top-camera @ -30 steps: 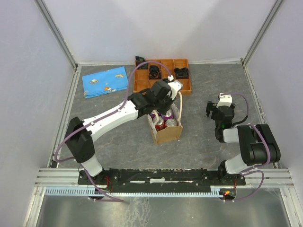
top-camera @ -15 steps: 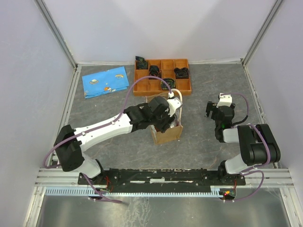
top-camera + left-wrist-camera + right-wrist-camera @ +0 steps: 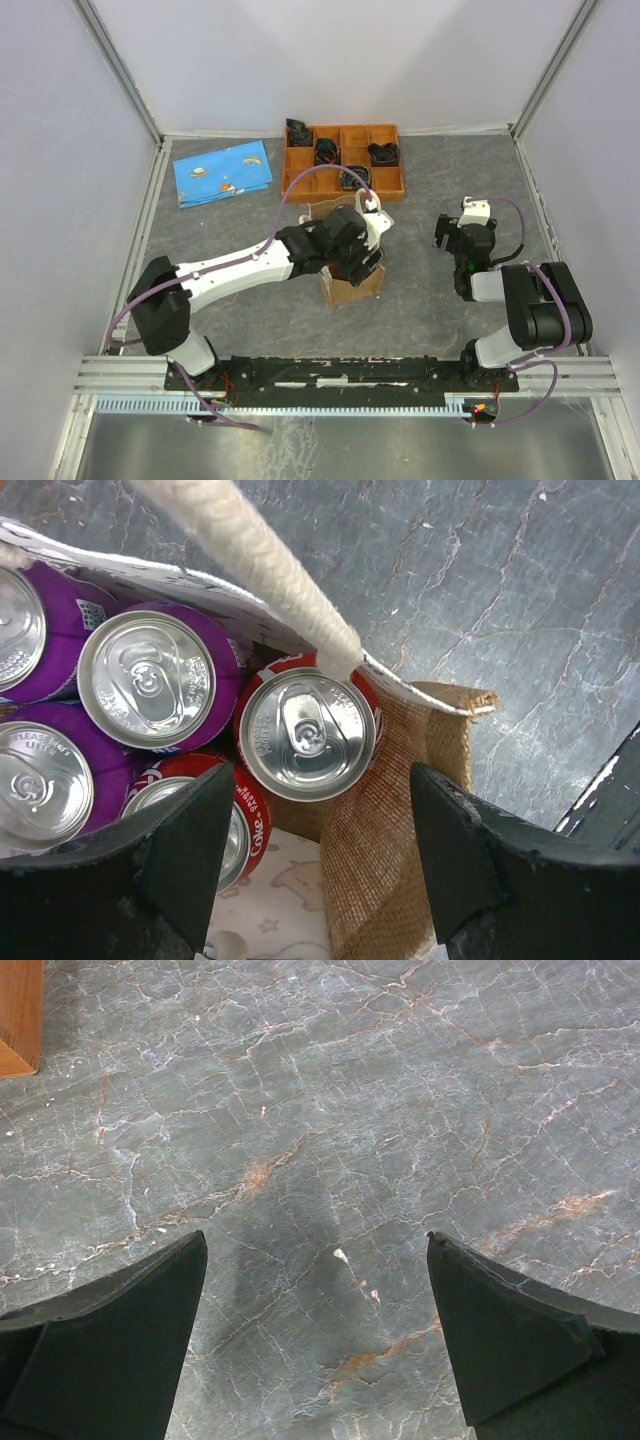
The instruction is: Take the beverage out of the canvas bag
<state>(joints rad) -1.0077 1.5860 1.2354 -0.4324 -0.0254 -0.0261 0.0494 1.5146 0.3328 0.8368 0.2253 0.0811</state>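
The canvas bag stands mid-table, tan burlap with a white rope handle. Several beverage cans stand upright inside it. A red Coke can is nearest the burlap corner, a second red can is half hidden by a finger, and purple cans sit beside them. My left gripper hangs open right over the bag's mouth, one finger over the second red can and the other over the burlap wall, holding nothing. My right gripper is open over bare table, right of the bag.
An orange compartment tray with dark items lies behind the bag, its corner in the right wrist view. A blue patterned cloth lies at the back left. Metal rails edge the grey marbled tabletop.
My left gripper has swung from over the back of the bag to down over its mouth, now hiding the cans from above, and its jaws have gone from shut to open. The right arm has not moved.
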